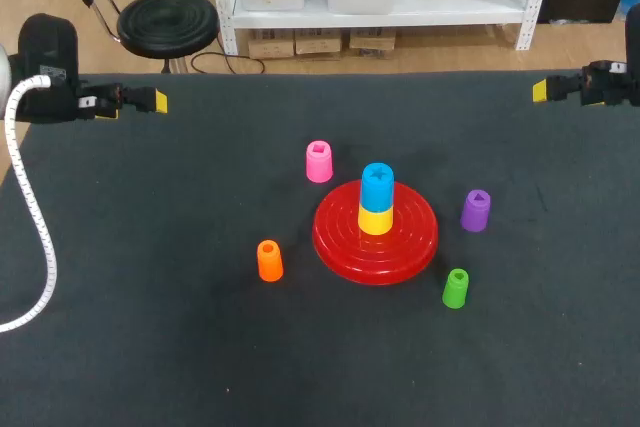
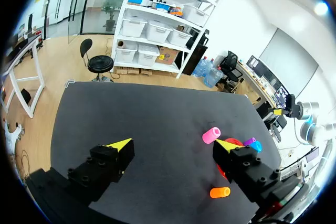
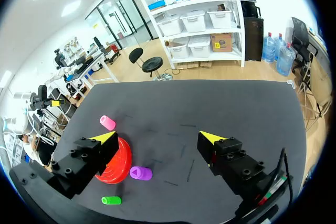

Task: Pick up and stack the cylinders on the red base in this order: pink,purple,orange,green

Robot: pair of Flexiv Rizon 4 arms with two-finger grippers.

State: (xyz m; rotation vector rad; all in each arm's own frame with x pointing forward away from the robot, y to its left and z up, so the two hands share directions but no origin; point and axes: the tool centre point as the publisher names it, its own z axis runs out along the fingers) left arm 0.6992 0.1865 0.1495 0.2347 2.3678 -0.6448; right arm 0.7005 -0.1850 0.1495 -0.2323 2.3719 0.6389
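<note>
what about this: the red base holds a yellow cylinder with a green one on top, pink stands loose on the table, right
Not green: in the head view, a blue cylinder sits on the yellow cylinder on the red base. The pink cylinder does stand loose on the table.

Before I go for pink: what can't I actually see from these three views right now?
Left wrist view: the left gripper's finger hides most of the base, plus yellow and green.
Right wrist view: the right gripper's finger covers part of the base and all of yellow and blue; orange does not show.
Head view: the base's centre is hidden under yellow and blue; green's hole shape is too small to tell.
</note>
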